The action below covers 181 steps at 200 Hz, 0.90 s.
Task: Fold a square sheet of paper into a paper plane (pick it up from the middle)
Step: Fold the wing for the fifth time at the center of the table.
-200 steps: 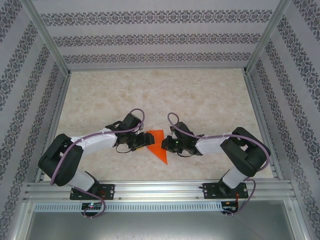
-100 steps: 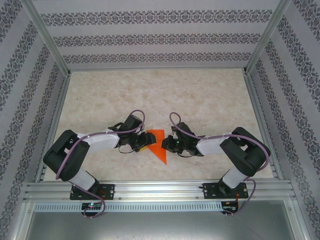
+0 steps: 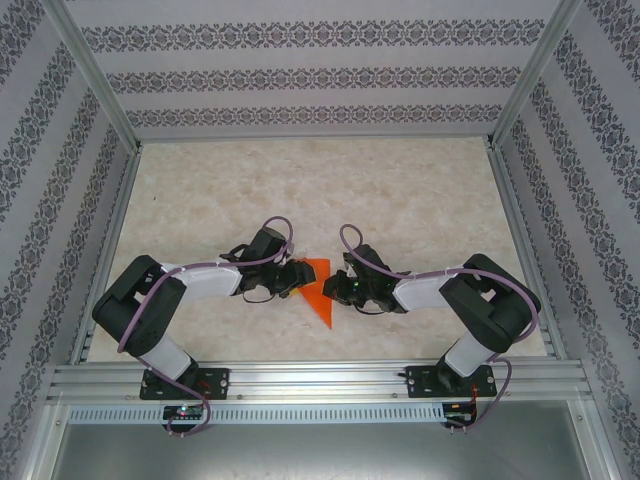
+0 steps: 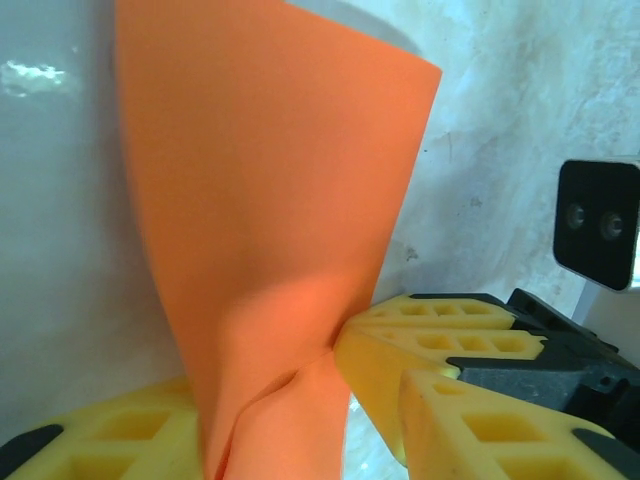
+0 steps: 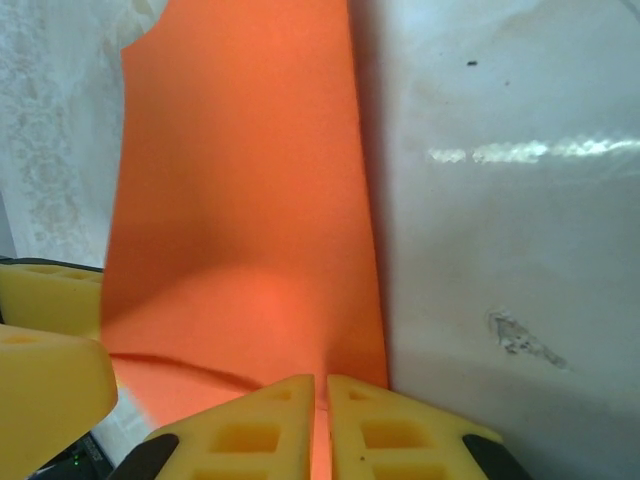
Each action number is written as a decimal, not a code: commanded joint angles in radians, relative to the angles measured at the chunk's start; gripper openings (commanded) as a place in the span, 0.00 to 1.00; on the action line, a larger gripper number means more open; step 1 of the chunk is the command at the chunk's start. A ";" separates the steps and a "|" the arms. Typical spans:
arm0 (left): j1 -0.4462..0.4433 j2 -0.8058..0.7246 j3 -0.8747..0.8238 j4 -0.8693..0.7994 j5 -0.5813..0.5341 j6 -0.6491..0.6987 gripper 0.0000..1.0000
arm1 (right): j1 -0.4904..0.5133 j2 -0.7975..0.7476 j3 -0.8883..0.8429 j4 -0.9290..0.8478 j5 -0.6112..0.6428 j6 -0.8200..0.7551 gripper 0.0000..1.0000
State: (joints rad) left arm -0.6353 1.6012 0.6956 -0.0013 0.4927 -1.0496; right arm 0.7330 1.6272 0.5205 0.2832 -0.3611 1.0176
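My right gripper (image 5: 320, 385) pinches the orange paper (image 5: 240, 180) at its fingertips. My left gripper (image 4: 290, 410) is spread; I see the paper standing between its fingers.

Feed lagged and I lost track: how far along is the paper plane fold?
Done: right gripper pinches the orange sheet, lifted at least partly off the table. In hand: left gripper straddles its other side, jaws apart. Left: no wings yet; the sheet is folded to a narrow shape with a pointed tip.
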 commanded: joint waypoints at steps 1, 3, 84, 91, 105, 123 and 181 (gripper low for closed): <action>-0.014 0.008 -0.017 0.081 0.016 -0.020 0.46 | -0.003 0.083 -0.021 -0.027 0.087 -0.010 0.13; -0.014 0.008 -0.016 0.080 0.016 -0.018 0.45 | -0.002 0.082 -0.020 -0.027 0.088 -0.010 0.14; -0.015 0.062 0.029 0.057 0.014 0.032 0.17 | 0.000 0.033 -0.004 -0.032 0.103 -0.041 0.20; -0.015 0.059 0.035 0.046 0.005 0.037 0.12 | -0.001 0.021 -0.002 -0.033 0.105 -0.046 0.21; -0.015 0.053 0.045 0.020 -0.012 0.042 0.08 | 0.003 -0.015 -0.002 -0.042 0.117 -0.061 0.25; -0.013 0.040 0.050 0.002 -0.031 0.041 0.03 | 0.009 -0.075 -0.004 -0.075 0.157 -0.078 0.31; -0.012 -0.049 0.053 -0.127 -0.168 0.043 0.01 | 0.071 -0.310 0.002 -0.264 0.372 -0.204 0.42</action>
State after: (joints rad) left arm -0.6373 1.5974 0.7219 -0.0521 0.4042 -1.0264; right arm 0.7609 1.3899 0.5205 0.1043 -0.1238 0.9123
